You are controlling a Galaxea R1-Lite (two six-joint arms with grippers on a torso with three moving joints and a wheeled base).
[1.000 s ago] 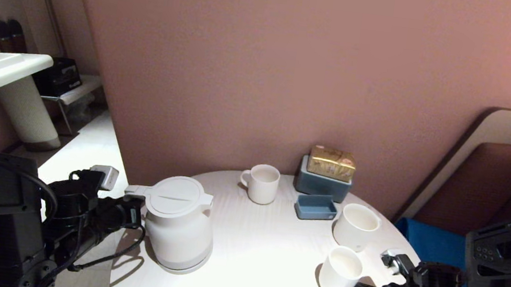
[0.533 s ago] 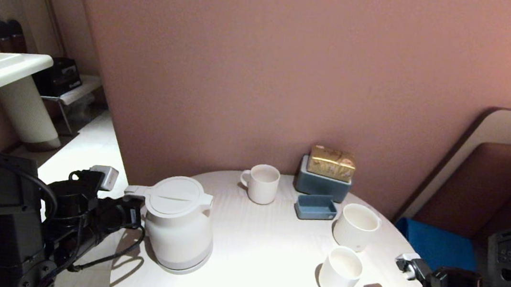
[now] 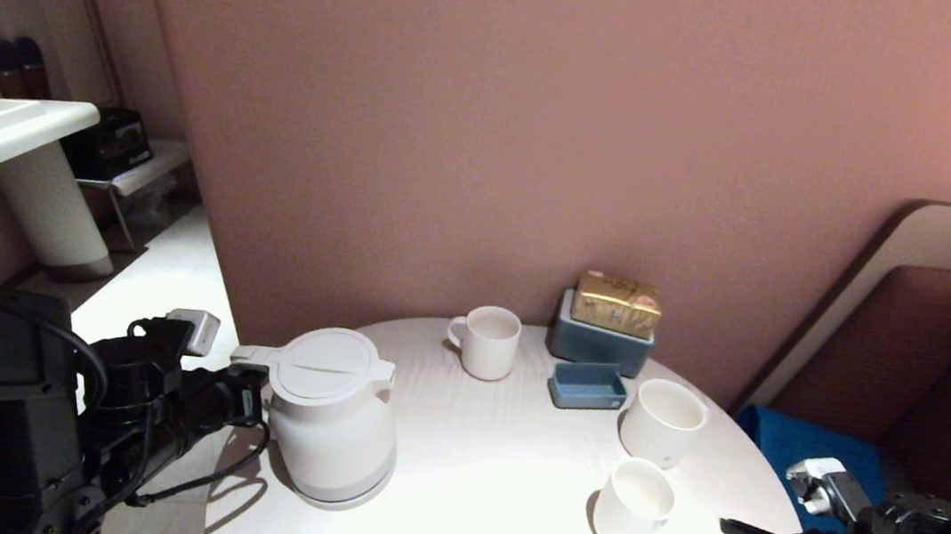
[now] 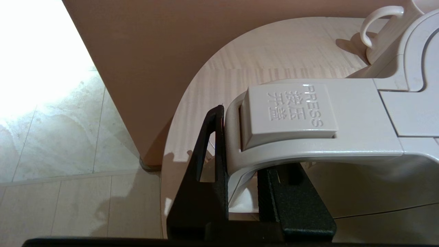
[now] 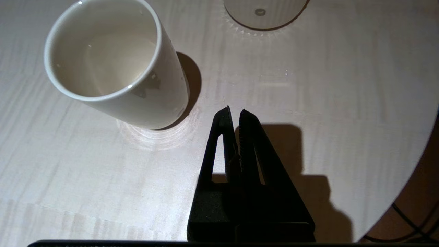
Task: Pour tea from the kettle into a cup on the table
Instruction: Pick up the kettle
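Pouring is not yet begun: kettle [image 3: 331,416] stands upright on the table [image 3: 487,483] with the left gripper [image 4: 241,178] clamped on its handle, cup [image 3: 633,506] waits well apart, and the right gripper [image 5: 234,115], closed empty, hangs beside it.

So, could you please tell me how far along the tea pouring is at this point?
Done: the left pincer is shut on the loop handle of the large white electric kettle. In hand: nothing is lifted; the kettle stands upright on the round white table. Left: lifting and pouring, as the small white ribbed cup looks empty. The shut right pincer hangs beside it.
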